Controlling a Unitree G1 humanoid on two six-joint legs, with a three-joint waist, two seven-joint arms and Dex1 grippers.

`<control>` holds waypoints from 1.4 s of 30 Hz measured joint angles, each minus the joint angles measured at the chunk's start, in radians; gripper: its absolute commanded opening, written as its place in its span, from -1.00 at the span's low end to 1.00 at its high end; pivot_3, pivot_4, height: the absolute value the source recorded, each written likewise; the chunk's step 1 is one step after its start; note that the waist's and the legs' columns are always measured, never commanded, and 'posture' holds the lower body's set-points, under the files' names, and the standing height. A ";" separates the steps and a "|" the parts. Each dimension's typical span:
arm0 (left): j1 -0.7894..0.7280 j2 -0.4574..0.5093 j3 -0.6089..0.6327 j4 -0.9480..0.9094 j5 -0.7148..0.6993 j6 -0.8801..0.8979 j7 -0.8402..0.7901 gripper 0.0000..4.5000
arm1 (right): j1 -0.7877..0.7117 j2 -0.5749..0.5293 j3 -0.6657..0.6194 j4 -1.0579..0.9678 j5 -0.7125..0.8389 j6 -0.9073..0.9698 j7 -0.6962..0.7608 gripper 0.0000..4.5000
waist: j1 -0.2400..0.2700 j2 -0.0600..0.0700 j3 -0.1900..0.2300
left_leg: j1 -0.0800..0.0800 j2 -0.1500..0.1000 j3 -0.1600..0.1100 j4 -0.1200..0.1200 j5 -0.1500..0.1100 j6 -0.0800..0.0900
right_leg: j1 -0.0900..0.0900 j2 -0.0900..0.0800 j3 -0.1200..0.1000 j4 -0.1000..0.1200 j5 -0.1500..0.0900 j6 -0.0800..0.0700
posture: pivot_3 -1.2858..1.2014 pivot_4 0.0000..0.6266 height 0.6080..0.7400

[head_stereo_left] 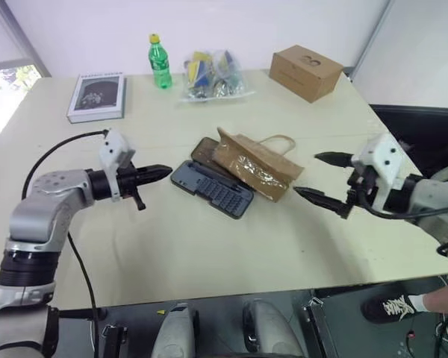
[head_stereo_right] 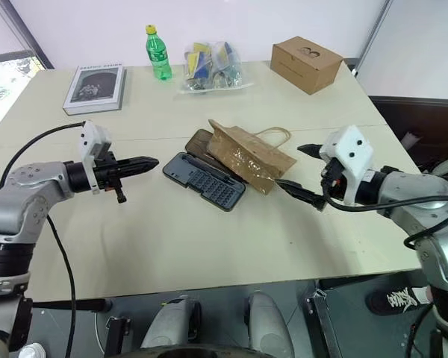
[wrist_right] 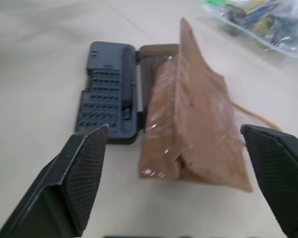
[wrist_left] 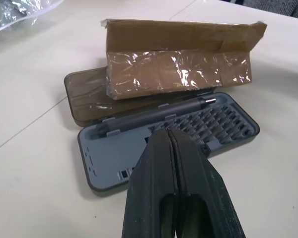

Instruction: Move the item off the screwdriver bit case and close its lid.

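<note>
Two pincers off bag [head_stereo_left: 255, 167] | lid [head_stereo_left: 207, 153] open, apparently bag-covered

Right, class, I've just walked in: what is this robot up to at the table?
A two-armed robot faces an open screwdriver bit case on a table. A brown paper bag lies across the case's opened lid, so the lid cannot fold shut yet. The right gripper is wide open beside the bag, holding nothing. The left gripper is shut and points at the case from the other side.
</note>
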 measured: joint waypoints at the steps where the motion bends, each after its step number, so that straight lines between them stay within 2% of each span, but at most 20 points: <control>1: 0.000 -0.004 -0.003 0.001 0.001 -0.001 0.000 -1.00 | -0.011 0.019 0.029 0.005 -0.024 -0.005 -0.024 0.99 | 0.000 0.000 0.000 | 0.000 0.000 0.000 0.000 0.000 0.000 | 0.000 0.000 0.000 0.000 0.000 0.000 | 0.03 -0.52 1.00; 5: 0.000 -0.020 -0.022 0.003 0.010 -0.004 0.003 -1.00 | -0.025 0.085 0.164 0.062 -0.159 -0.053 -0.101 0.99 | 0.001 0.000 0.000 | 0.000 0.000 0.000 0.000 0.000 0.000 | 0.000 0.000 0.000 0.000 0.000 0.000 | 0.03 -0.52 1.00; 9: 0.000 -0.020 -0.023 0.003 0.019 -0.007 0.004 -1.00 | -0.031 0.122 0.230 0.123 -0.237 -0.092 -0.121 0.99 | 0.001 0.000 0.000 | 0.000 0.000 0.000 0.000 0.000 0.000 | 0.000 0.000 0.000 0.000 0.000 0.000 | 0.03 -0.52 1.00; 21: 0.021 -0.030 -0.024 -0.028 0.024 -0.008 0.031 -1.00 | -0.097 0.202 0.269 0.350 -0.367 -0.202 -0.122 0.99 | 0.000 0.000 0.000 | 0.000 0.000 0.000 0.000 0.000 0.000 | 0.000 0.000 0.000 0.001 0.000 0.000 | 0.03 -0.52 1.00; 25: 0.026 -0.030 -0.024 -0.030 0.024 -0.009 0.037 -1.00 | -0.115 0.232 0.277 0.405 -0.394 -0.227 -0.123 0.20 | -0.001 0.000 0.000 | 0.000 0.000 0.000 0.000 0.000 0.000 | 0.000 0.000 0.000 0.001 0.000 0.000 | 0.03 -0.52 1.00; 30: 0.042 -0.030 -0.024 -0.031 0.026 -0.009 0.041 -1.00 | -0.118 0.247 0.277 0.413 -0.412 -0.242 -0.120 -0.98 | 0.000 0.000 0.000 | 0.000 0.000 0.000 0.000 0.000 0.000 | 0.000 0.000 0.000 0.001 0.000 0.000 | 0.03 -0.52 1.00; 39: 0.042 -0.031 -0.030 -0.033 0.041 -0.025 0.041 -1.00 | -0.103 0.247 0.266 0.353 -0.408 -0.211 -0.109 -0.98 | 0.000 0.000 0.000 | 0.000 0.000 0.000 0.000 0.000 0.000 | 0.000 0.000 0.000 0.001 0.000 0.000 | 0.03 -0.52 1.00; 42: 0.040 -0.032 -0.031 -0.032 0.042 -0.026 0.039 -1.00 | -0.101 0.228 0.216 0.324 -0.397 -0.176 -0.113 -0.98 | 0.001 0.000 0.000 | 0.000 0.000 0.000 0.000 0.000 0.000 | 0.000 0.000 0.000 0.001 0.000 0.000 | 0.03 -0.52 1.00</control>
